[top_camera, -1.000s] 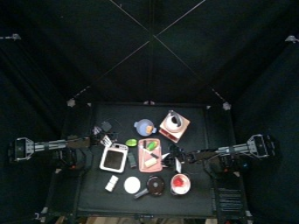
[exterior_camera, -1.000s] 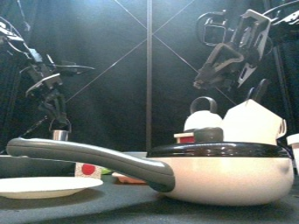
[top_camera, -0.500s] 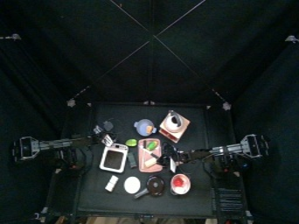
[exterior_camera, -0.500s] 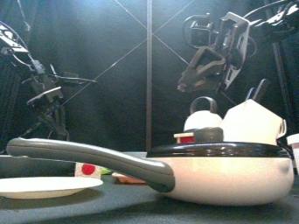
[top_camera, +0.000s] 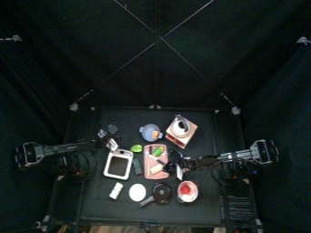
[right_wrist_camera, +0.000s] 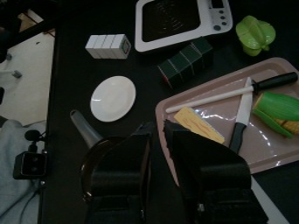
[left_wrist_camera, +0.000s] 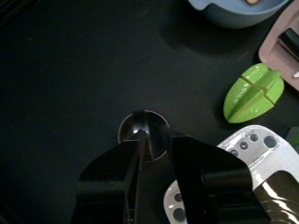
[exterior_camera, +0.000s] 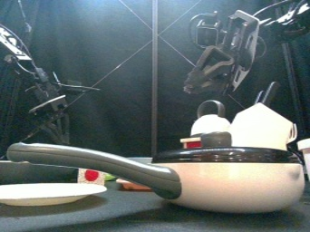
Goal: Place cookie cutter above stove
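The left claw (left_wrist_camera: 143, 140) hangs over a small dark, glossy rounded piece (left_wrist_camera: 142, 125), seemingly the cookie cutter, on the worktop (left_wrist_camera: 70, 70) at the stove's (top_camera: 118, 165) 11 o'clock. The claw is open and does not grip it. The cutter looks light, stiff and slick, so pinching across its thin rim seems safest. The right claw (exterior_camera: 208, 80) hangs high, its state unclear.

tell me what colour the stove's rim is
White, around a dark centre; the stove shows best in the right wrist view.
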